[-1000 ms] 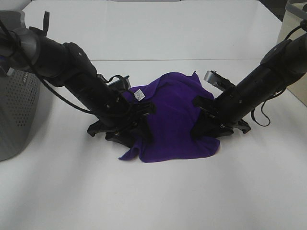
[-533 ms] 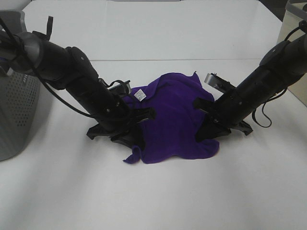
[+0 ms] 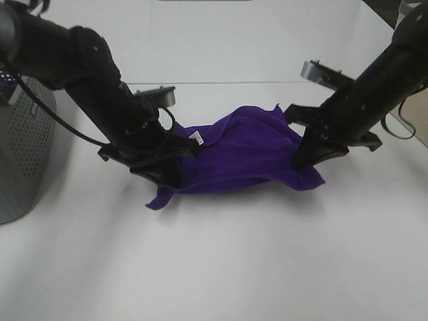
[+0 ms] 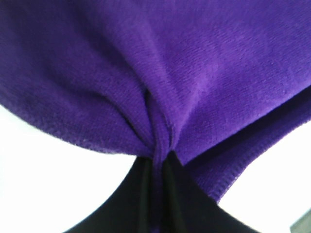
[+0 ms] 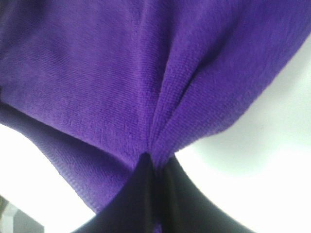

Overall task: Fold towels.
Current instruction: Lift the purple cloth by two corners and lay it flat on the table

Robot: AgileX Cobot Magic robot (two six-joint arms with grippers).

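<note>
Because both pincers are clamped on cloth, the left gripper (image 3: pixel 172 172) holds the purple towel (image 3: pixel 241 150) at its nine o'clock edge and the right gripper (image 3: pixel 306 155) at three o'clock, stretching it low over the table (image 3: pixel 221 267), likely to spread it for folding. Wrist views alone show fabric bunched between closed jaws; only the high view shows the white tag (image 3: pixel 198 138) and the grey basket (image 3: pixel 20 147) at nine o'clock.

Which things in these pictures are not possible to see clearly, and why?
Exterior high: print on the white tag is too small.
Exterior high: the grey basket is cut by the edge; its wall hides the inside.
Wrist views: the purple towel runs out of each picture, so its outline is lost; left pincer and right pincer show only their tips.
</note>
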